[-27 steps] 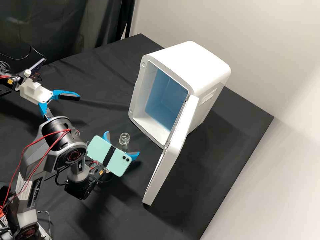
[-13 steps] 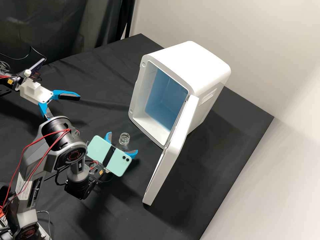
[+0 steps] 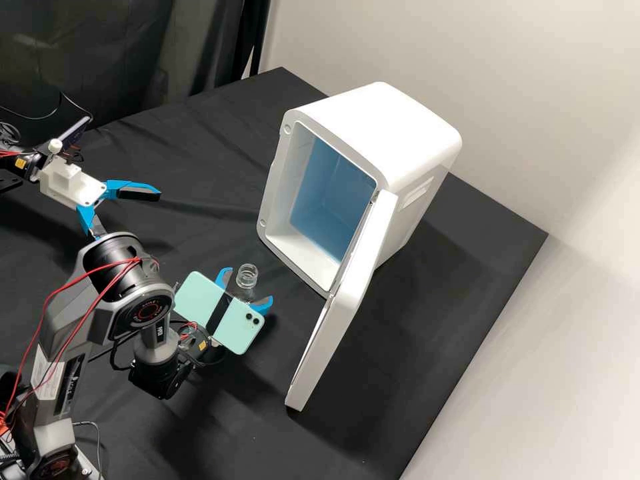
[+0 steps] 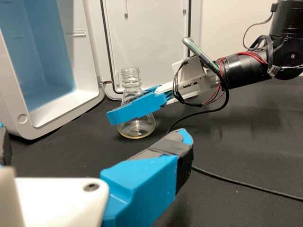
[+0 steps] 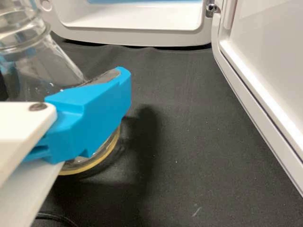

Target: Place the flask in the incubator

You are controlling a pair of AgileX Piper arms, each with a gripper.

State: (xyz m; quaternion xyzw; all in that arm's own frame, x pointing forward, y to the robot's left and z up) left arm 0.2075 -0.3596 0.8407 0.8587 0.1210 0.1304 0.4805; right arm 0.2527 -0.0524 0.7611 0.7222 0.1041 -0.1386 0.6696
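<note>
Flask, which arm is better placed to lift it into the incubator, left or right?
Right: the right gripper sits around the flask, just before the open incubator. The left gripper hangs open farther off, holding nothing.

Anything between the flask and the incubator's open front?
Nothing: bare black bench runs from the flask to the lower rim of the incubator, as the right wrist view shows; the high view agrees. The open door stands to one side.

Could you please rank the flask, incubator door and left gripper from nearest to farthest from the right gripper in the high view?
1. flask: at the right gripper itself, standing on the bench.
2. incubator door: open, just beyond the flask.
3. left gripper: far across the bench, toward the view's left.
</note>
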